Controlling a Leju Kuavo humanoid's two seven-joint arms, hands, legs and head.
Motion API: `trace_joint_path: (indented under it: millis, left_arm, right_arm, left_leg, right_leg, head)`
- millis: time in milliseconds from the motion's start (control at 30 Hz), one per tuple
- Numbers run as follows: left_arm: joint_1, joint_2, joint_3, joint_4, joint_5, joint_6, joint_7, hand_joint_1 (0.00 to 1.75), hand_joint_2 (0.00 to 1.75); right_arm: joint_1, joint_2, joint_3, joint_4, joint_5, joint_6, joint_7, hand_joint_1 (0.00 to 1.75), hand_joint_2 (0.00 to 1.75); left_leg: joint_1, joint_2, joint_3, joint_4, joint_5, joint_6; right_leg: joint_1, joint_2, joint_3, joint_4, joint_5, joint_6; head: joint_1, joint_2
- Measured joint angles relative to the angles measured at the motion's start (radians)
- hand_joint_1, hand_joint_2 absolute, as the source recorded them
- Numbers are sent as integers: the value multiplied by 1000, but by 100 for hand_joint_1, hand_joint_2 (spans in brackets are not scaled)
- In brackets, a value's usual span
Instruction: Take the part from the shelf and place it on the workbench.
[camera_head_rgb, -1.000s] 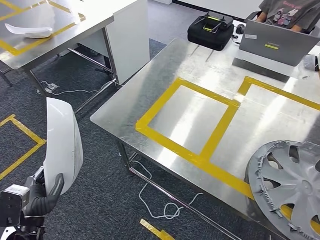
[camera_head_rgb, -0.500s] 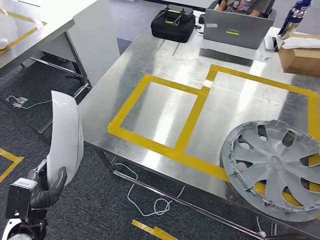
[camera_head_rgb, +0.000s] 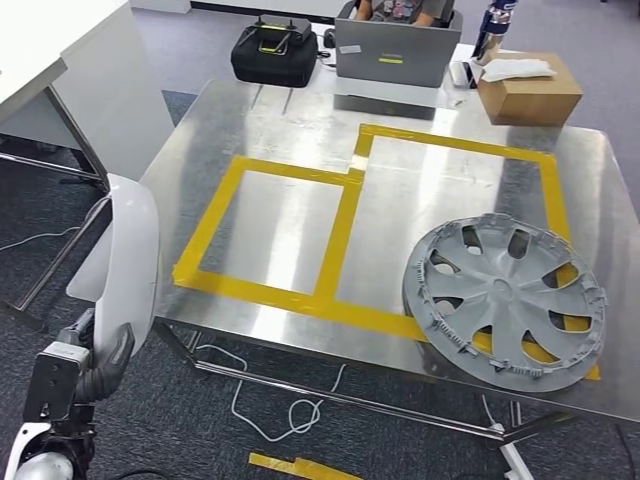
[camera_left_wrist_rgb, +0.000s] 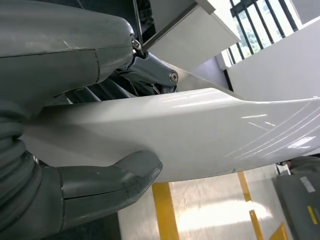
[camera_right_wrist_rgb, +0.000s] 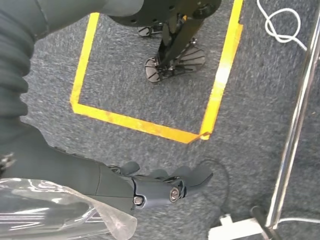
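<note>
The part is a long white curved panel (camera_head_rgb: 132, 260), upright at the lower left of the head view, just off the workbench's near left corner. My left hand (camera_head_rgb: 94, 375) grips its lower end from below; in the left wrist view the thumb (camera_left_wrist_rgb: 105, 182) presses on the panel (camera_left_wrist_rgb: 211, 130). The workbench (camera_head_rgb: 302, 120) is a shiny metal table with yellow tape rectangles (camera_head_rgb: 340, 235). My right hand (camera_right_wrist_rgb: 158, 187) hangs over the grey carpet, fingers stretched out, holding nothing.
A grey hubcap (camera_head_rgb: 502, 300) lies on the bench's near right. At the far edge stand a black case (camera_head_rgb: 273, 52), a laptop (camera_head_rgb: 398, 50) with a person behind it, and a cardboard box (camera_head_rgb: 528, 95). A white table (camera_head_rgb: 75, 70) stands left; cables (camera_head_rgb: 287, 410) lie on the floor.
The whole picture has shifted as the camera turned toward the workbench, which now lies squarely ahead. The left hand still holds the white panel the same way.
</note>
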Motion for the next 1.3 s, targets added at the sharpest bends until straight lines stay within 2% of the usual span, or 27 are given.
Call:
trace_joint_path:
  millis: [67,100,133,167,200,233,300,333,367,500,767,967,1300]
  left_arm:
    - [-12,7,-5,9,-7,9,-1,175,175]
    - [-21,14,-8,18,-11,14,-1,175,175]
    - [-32,21,-12,29,-15,18,1,175,175]
    - [-46,28,-16,42,-21,22,4,175,175]
    - [-60,34,-21,54,-31,27,10,175,175]
    - [-74,39,-26,65,-42,32,18,175,175]
    - [-103,48,-38,86,-65,41,36,175,175]
    - [-117,52,-43,95,-76,45,45,175,175]
    - [-130,57,-48,105,-89,49,54,175,175]
    - [-185,75,-72,146,-151,56,91,175,175]
    - [-299,98,-129,242,-304,51,185,175,175]
    - [-383,111,-195,327,-446,8,262,175,175]
    - [-456,117,-269,425,-531,-29,288,175,175]
  right_arm:
    - [-5,0,-3,3,7,5,-4,0,175]
    - [-10,0,-4,5,12,9,-8,0,175]
    - [-15,0,-6,9,18,13,-12,0,175]
    - [-18,0,-8,13,24,17,-16,0,175]
    - [-21,0,-11,17,30,23,-20,0,175]
    - [-22,0,-13,20,36,29,-23,0,175]
    - [-26,0,-18,25,46,40,-29,0,175]
    - [-30,0,-20,27,52,45,-32,0,175]
    - [-34,0,-23,30,58,50,-36,0,175]
    - [-47,-1,-37,43,85,70,-56,0,175]
    - [-75,-1,-59,77,148,102,-79,0,175]
    - [-100,-1,-83,108,200,123,-105,0,175]
    - [-137,-1,-122,159,264,147,-143,0,175]
  left_leg:
    - [-1,21,0,-6,2,9]
    - [-2,31,-2,-5,3,10]
    - [-4,40,-3,-5,2,10]
    - [-4,47,-3,-5,2,10]
    - [-5,52,-3,-5,2,10]
    - [-5,55,-1,-5,2,9]
    - [-7,58,2,-3,-1,4]
    - [-9,58,2,-1,-1,0]
    - [-12,58,1,2,-2,-1]
    - [-13,58,0,2,0,2]
    - [-9,58,1,-5,6,-14]
    - [-10,58,0,-5,8,-16]
    - [-13,58,0,-4,8,-16]
  right_leg:
    - [3,-64,-50,101,-59,5]
    - [2,-80,-82,170,-92,8]
    - [0,-86,-108,227,-114,11]
    - [0,-88,-117,252,-116,13]
    - [0,-89,-105,236,-99,13]
    - [0,-91,-73,182,-68,12]
    - [2,-100,9,36,-14,5]
    - [3,-103,37,-11,-2,0]
    - [4,-105,50,-35,2,-1]
    - [5,-102,53,-40,5,0]
    - [10,-102,51,-36,3,-10]
    - [9,-102,50,-36,6,-13]
    - [6,-102,50,-36,7,-12]
  head:
    - [5,0]
    - [7,0]
    - [7,0]
    - [6,0]
    - [7,0]
    - [7,0]
    - [7,0]
    - [6,0]
    - [6,0]
    - [5,0]
    - [5,0]
    - [6,0]
    - [5,0]
